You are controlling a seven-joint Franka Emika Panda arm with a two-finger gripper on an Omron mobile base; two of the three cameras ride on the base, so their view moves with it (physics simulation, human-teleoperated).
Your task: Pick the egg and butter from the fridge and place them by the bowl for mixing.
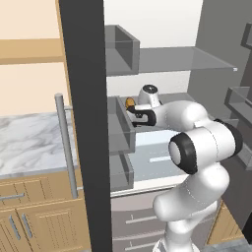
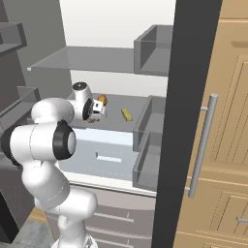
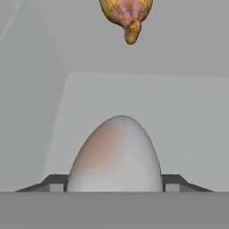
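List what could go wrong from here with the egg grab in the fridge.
1. The egg is round and smooth, sitting between the hand's fingertips; a loose or off-centre squeeze could pop it out onto the shelf.
2. The orange-brown lump lies just beyond the egg; pushing deeper could knock it.
3. The door bins flank the arm, so a wide withdrawal might clip them.

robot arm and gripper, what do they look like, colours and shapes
The arm is built of glossy white, rounded segments with dark black rings at its joints. A white hand with black trim carries the gripper, whose two small dark finger tips are flat and wedge-shaped. No cables or markings are visible.
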